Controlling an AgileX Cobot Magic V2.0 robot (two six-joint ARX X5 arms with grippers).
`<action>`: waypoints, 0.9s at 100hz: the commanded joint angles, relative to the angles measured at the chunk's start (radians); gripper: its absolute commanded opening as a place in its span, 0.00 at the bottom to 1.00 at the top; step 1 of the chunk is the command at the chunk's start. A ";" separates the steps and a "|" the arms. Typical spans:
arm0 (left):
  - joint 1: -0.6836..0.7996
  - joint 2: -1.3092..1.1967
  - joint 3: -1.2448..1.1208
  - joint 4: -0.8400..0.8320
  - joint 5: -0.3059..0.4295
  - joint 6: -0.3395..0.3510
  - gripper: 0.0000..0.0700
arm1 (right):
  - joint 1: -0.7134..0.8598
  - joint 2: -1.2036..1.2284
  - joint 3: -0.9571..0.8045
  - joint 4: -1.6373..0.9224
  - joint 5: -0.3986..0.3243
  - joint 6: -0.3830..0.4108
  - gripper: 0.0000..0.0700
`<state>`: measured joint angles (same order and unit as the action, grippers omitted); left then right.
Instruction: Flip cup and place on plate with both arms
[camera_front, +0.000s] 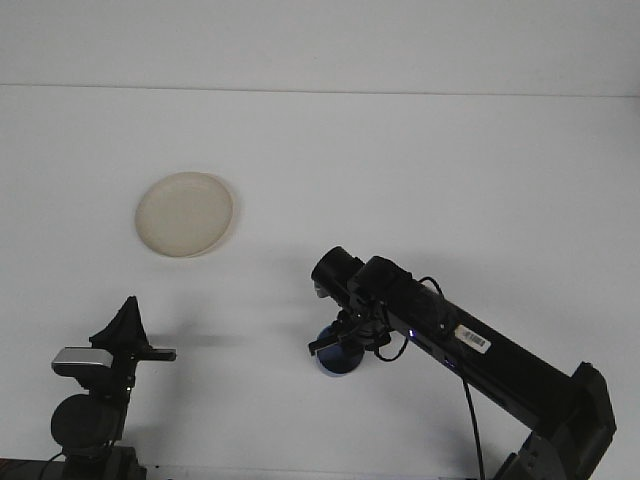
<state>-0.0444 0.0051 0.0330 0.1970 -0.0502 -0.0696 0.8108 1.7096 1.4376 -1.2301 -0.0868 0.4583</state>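
A blue cup (341, 361) is low over the white table, right of centre near the front. My right gripper (337, 347) comes down on it from above and is shut on it, with one dark finger (322, 345) across its left side. The gripper hides the cup's top, so I cannot tell which way up the cup is. A round cream plate (185, 214) lies flat on the table at the far left, well apart from the cup. My left gripper (127, 322) stays at the front left corner, pointing away from me, with nothing near it.
The right arm (480, 350) slants from the front right corner to the cup. The table's far edge meets the wall (320, 90) at the back. White tabletop (270, 290) lies between the cup and the plate.
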 joint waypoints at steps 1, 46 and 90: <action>-0.002 -0.002 -0.019 0.013 -0.001 -0.003 0.02 | 0.012 0.015 0.023 0.000 -0.003 -0.019 0.04; -0.002 -0.002 -0.019 0.013 -0.001 -0.003 0.02 | 0.015 0.058 0.023 0.006 -0.005 -0.020 0.26; -0.002 -0.002 -0.019 0.013 -0.002 -0.002 0.02 | 0.000 0.051 0.154 -0.126 0.013 -0.075 0.69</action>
<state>-0.0444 0.0051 0.0330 0.1970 -0.0498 -0.0696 0.8082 1.7451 1.5555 -1.3197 -0.0944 0.4187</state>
